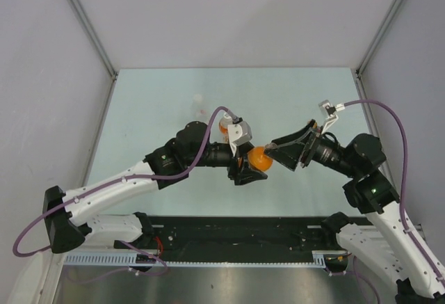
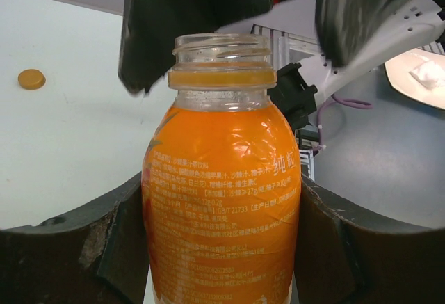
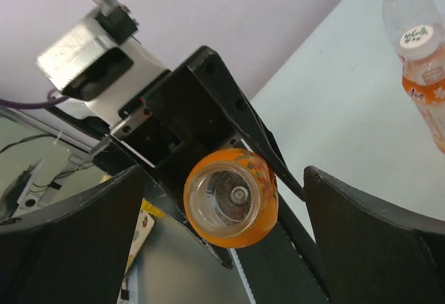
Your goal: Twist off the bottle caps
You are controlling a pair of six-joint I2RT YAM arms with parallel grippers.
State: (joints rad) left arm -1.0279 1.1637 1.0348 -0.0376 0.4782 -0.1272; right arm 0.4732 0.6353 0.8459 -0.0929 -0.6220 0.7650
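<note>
My left gripper (image 2: 222,238) is shut on the short squat orange bottle (image 2: 221,179) and holds it above the table on its side. The bottle's mouth (image 3: 231,196) is open, with only an orange ring on its neck. My right gripper (image 3: 224,173) is open and empty, its fingers (image 2: 181,19) spread on either side of the mouth without touching it. An orange cap (image 2: 31,78) lies loose on the table. In the top view the bottle (image 1: 259,158) sits between the left gripper (image 1: 250,166) and the right gripper (image 1: 279,154).
A clear bottle (image 3: 407,1) and an orange-drink bottle (image 3: 425,74), both with white caps on, stand together on the table behind the left wrist (image 1: 224,124). Grey walls close in the table on the left, right and back.
</note>
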